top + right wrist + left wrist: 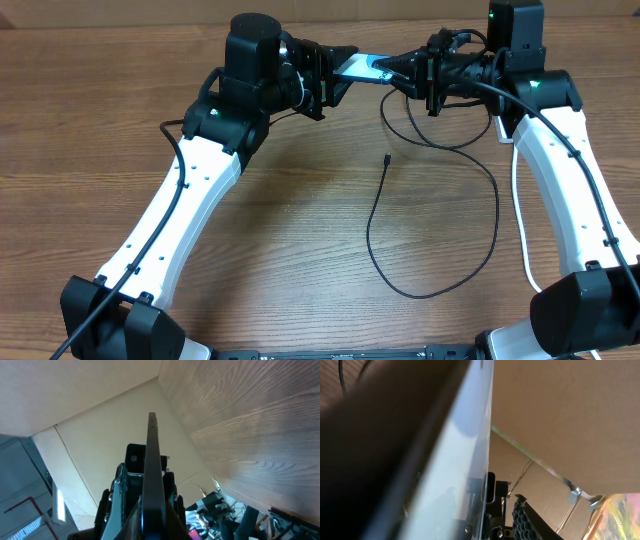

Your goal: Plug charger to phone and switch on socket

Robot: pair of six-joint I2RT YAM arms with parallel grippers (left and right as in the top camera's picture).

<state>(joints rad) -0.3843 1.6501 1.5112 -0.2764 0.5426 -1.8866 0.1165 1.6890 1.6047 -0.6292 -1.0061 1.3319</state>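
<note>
Item 1, phone (pixel 362 68): held clear of the table (pixel 300 240) at upper centre of the overhead frame, cyan screen up, between both claws.
Item 2, right claw (pixel 402 68): closed tight on the phone's right end, seen edge-on (pixel 151 460) in its wrist view.
Item 3, left claw (pixel 338 75): at the phone's left end; grip could not be told.
Item 4, charger (pixel 440 290): looped loosely on the table, connector tip (pixel 386 158) lying free at centre.
Item 5, socket (pixel 504 128): largely hidden beside the right arm.

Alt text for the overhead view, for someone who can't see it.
Two robot arms meet far across the table, the right tool gripping the phone and the left tool at its other end. The black charger lies looped on the wood, its tip free.
</note>
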